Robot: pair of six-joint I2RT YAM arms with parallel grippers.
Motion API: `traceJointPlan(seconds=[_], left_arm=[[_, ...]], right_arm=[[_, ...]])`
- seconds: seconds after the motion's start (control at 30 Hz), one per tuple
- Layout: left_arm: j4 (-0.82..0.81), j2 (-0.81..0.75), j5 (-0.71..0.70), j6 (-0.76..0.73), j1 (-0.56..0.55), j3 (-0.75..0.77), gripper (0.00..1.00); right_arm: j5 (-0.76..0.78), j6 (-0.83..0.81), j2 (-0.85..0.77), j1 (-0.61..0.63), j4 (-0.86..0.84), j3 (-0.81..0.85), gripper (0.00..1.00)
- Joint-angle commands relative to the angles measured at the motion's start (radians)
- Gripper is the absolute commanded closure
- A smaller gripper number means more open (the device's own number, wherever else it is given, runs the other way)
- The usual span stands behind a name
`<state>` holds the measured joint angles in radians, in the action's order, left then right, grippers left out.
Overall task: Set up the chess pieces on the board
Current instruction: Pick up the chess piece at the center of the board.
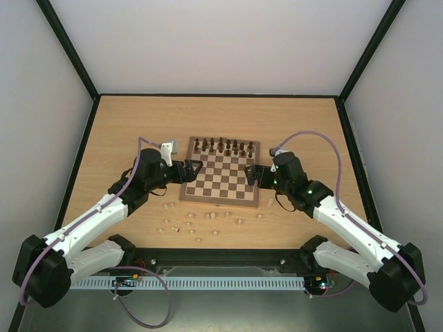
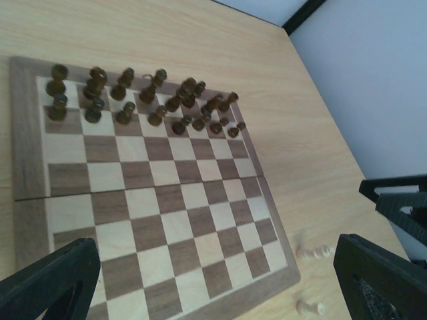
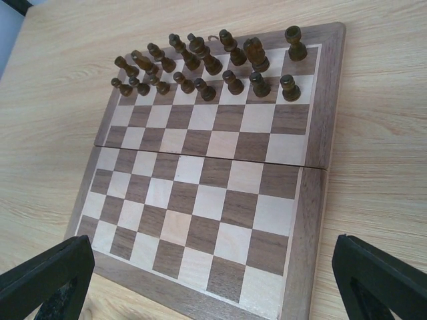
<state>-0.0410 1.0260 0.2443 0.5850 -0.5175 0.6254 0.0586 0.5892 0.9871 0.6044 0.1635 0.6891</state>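
Filling far rows of board (image 1: 220, 181): dark pieces (image 1: 223, 145)

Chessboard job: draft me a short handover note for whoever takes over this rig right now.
Left gripper: open, empty, at the left edge of the board.
Right gripper: open, empty, at its right edge.
Pale pieces: scattered on the table in front of the board.
Done: dark pieces stand on the two far rows; no pale piece placed.
Left: stand every pale piece on the two near rows.
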Motion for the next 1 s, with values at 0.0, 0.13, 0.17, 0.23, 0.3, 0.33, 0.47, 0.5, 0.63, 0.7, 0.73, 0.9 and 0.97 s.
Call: traceJointPlan(seconds=[0.0, 0.13, 0.17, 0.23, 0.3, 0.33, 0.47, 0.5, 0.63, 0.7, 0.73, 0.9, 0.97], left_arm=[[-0.045, -0.039, 0.028, 0.025, -0.024, -0.005, 0.01], [-0.021, -0.034, 0.013, 0.038, -0.024, 0.009, 0.01], [-0.014, -0.03, 0.007, 0.04, -0.025, 0.013, 0.01], [-0.001, -0.028, 0.001, 0.042, -0.026, 0.019, 0.01], [0.002, -0.033, -0.007, 0.044, -0.025, 0.015, 0.01], [0.004, -0.035, -0.011, 0.045, -0.025, 0.012, 0.01], [-0.015, -0.046, -0.023, 0.07, -0.025, -0.002, 0.01], [-0.015, -0.045, -0.027, 0.074, -0.026, -0.003, 0.01], [0.046, -0.015, -0.081, 0.051, -0.025, 0.045, 0.01], [0.069, 0.01, -0.122, 0.034, -0.025, 0.06, 0.01], [0.065, 0.021, -0.138, 0.026, -0.026, 0.059, 0.01], [0.024, 0.106, -0.149, 0.011, -0.026, 0.093, 0.01], [0.018, 0.144, -0.141, 0.001, -0.025, 0.108, 0.01]], right_arm=[[0.02, 0.033, -0.073, 0.005, 0.052, -0.037, 0.01], [0.017, 0.041, -0.159, 0.005, 0.029, -0.099, 0.01], [0.012, 0.04, -0.182, 0.006, 0.022, -0.108, 0.02], [0.022, 0.035, -0.219, 0.006, 0.021, -0.122, 0.02], [0.031, 0.02, -0.241, 0.006, 0.036, -0.119, 0.01], [0.031, 0.007, -0.243, 0.005, 0.053, -0.11, 0.01], [0.106, -0.006, -0.213, 0.005, 0.103, -0.074, 0.01], [0.128, -0.006, -0.196, 0.006, 0.109, -0.058, 0.01], [0.253, 0.003, -0.13, 0.006, 0.141, -0.01, 0.01], [0.317, 0.008, -0.098, 0.006, 0.149, 0.008, 0.01], [0.341, 0.011, -0.081, 0.006, 0.151, 0.016, 0.01], [0.406, 0.008, 0.018, 0.006, 0.182, 0.069, 0.01], [0.408, 0.007, 0.057, 0.005, 0.19, 0.084, 0.02]])
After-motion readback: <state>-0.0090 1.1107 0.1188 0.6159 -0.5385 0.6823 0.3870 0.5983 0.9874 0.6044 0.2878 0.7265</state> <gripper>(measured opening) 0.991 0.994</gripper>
